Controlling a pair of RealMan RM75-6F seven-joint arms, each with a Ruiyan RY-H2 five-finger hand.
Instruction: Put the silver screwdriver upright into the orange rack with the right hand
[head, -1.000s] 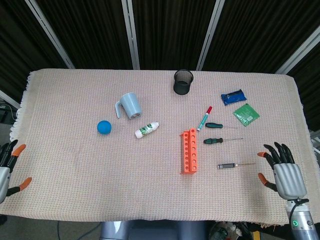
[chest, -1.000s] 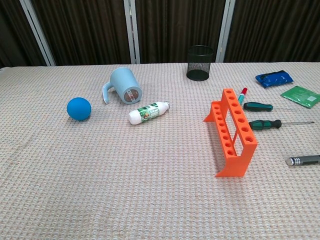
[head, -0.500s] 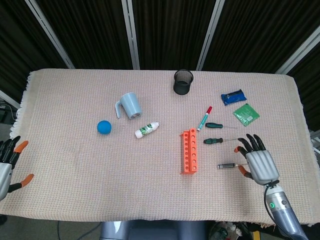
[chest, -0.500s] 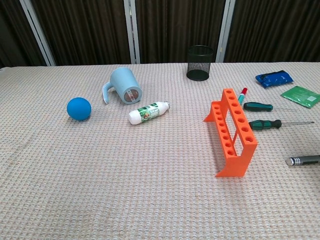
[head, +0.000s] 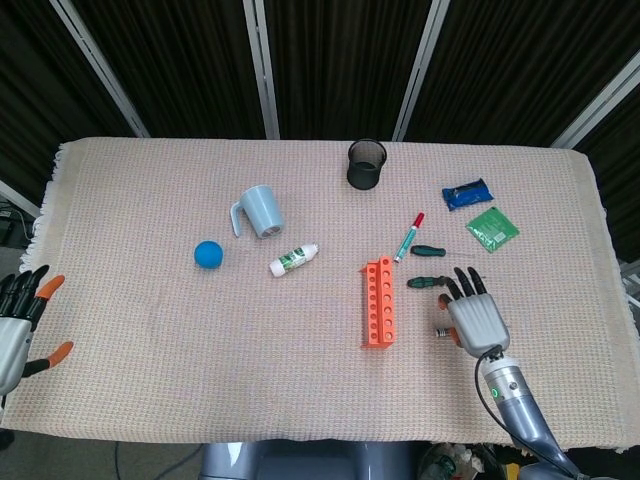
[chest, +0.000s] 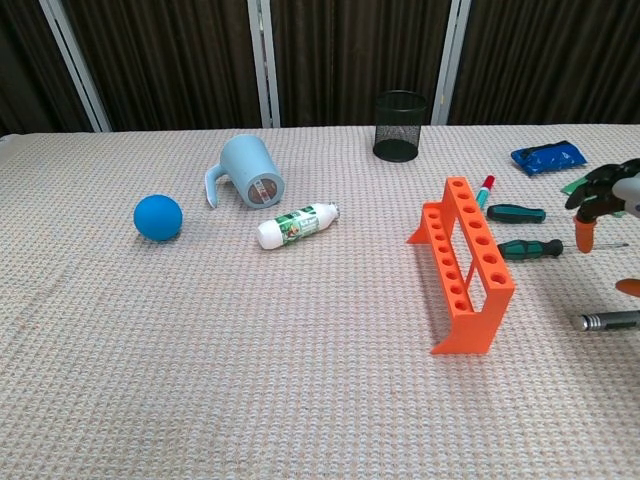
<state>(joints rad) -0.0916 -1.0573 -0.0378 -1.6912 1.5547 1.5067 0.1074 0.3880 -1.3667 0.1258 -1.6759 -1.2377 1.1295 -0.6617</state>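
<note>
The silver screwdriver (head: 441, 331) lies flat on the cloth right of the orange rack (head: 379, 300); only its handle end shows in the head view, the rest hidden under my right hand (head: 472, 316). In the chest view its handle (chest: 607, 321) lies at the right edge, right of the rack (chest: 465, 262). There the right hand (chest: 603, 196) hangs above it with fingers spread, holding nothing. The rack stands upright with its holes empty. My left hand (head: 20, 322) stays open at the table's left edge.
Two green-handled screwdrivers (head: 430, 282) (head: 432, 251) and a red-capped marker (head: 408, 237) lie just beyond the right hand. Further off are a black mesh cup (head: 366, 164), blue packet (head: 466, 193), green packet (head: 492, 228), blue mug (head: 262, 211), blue ball (head: 208, 254) and white bottle (head: 293, 260).
My right hand has travelled left from the table's right edge to over the silver screwdriver and has entered the chest view. The left hand barely shifted.
</note>
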